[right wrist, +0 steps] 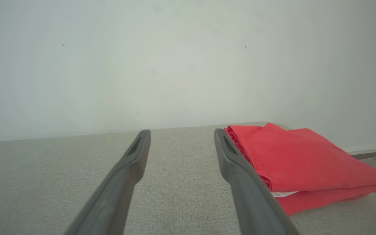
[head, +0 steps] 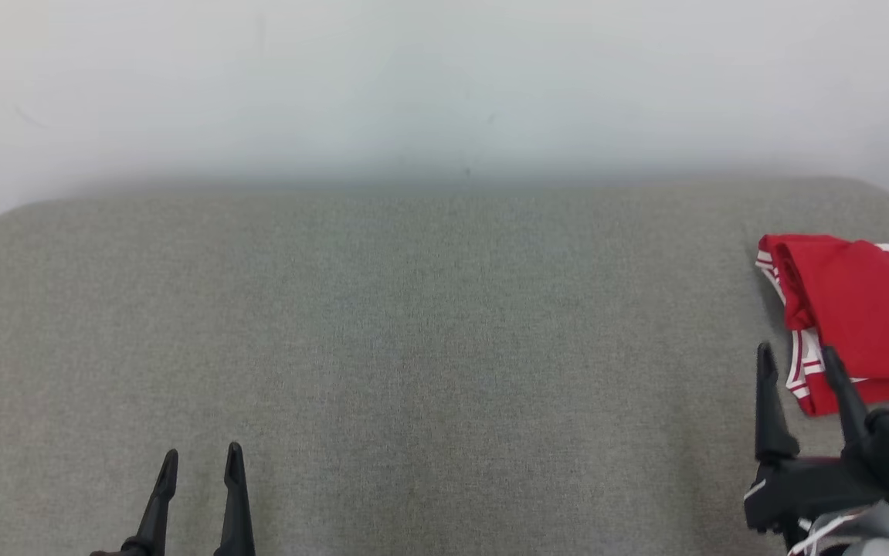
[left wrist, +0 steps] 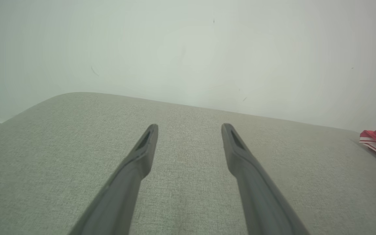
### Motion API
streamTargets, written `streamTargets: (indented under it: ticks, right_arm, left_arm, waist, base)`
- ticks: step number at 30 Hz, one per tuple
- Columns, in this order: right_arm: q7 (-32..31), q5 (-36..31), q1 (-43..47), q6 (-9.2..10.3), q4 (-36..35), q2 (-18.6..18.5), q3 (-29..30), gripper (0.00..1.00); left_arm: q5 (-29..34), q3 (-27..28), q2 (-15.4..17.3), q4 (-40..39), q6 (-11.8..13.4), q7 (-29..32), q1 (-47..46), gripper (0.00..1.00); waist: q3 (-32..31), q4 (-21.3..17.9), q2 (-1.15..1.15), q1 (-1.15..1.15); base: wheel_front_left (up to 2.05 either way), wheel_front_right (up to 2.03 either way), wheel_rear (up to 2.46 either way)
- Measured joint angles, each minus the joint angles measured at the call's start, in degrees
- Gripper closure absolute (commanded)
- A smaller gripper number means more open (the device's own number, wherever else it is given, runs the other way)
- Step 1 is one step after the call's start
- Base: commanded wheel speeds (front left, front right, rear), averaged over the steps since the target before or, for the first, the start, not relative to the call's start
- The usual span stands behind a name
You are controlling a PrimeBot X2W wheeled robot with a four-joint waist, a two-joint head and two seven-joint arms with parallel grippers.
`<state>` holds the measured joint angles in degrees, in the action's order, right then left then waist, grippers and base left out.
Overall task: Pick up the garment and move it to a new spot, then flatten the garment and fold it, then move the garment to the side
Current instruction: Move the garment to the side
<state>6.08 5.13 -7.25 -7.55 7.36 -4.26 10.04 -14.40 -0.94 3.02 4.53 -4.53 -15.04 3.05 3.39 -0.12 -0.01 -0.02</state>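
From my head camera I see the red garment (head: 861, 309) lying folded at the right edge of the frame, a little below mid-height, with its right side cut off by the frame border. It sits on the grey woven surface (head: 444, 347) that fills the lower two thirds of the frame, close to that surface's rounded upper-right corner. White stripes run along the garment's left and lower-left edge. My right gripper (head: 797, 354) is at the lower right, its two dark fingers pointing up the frame and spread apart. The right-hand finger overlaps the striped edge of the cloth while the left-hand one stands over bare surface. On the right wrist camera the space between those fingers shows nothing but grey weave. The folded red stack lies just to the right of the right-hand finger, and I cannot tell whether that finger touches the cloth or merely passes in front of it. My left gripper (head: 201, 455) is at the bottom left of the head frame, fingers apart and holding nothing, well away from the garment. On its wrist camera the red cloth is a small sliver at the far right edge. A pale plain wall (head: 444, 77) fills the top of the frame.
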Motion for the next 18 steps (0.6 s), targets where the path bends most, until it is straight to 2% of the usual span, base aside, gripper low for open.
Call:
streamTargets:
  ticks: [9, 18]
  right_arm:
    - [1.08, 1.35, 7.52, 0.0, 1.24, 1.25, -4.99, 0.0]
    - [2.61, 2.96, 8.76, 0.0, 4.11, 1.34, -9.04, 0.0]
  left_arm:
    - [-2.1, -1.26, -0.08, 0.88, -0.01, 0.0, 1.65, 0.0]
    - [-3.86, -0.52, -0.08, 2.71, 0.45, 0.0, 3.11, 0.0]
  waist:
    - [-4.97, 0.52, 0.0, 0.0]
    - [-6.12, 0.73, 0.01, 0.02]
  base:
    - [0.0, 0.0, 0.0]
    - [0.0, 0.0, 0.0]
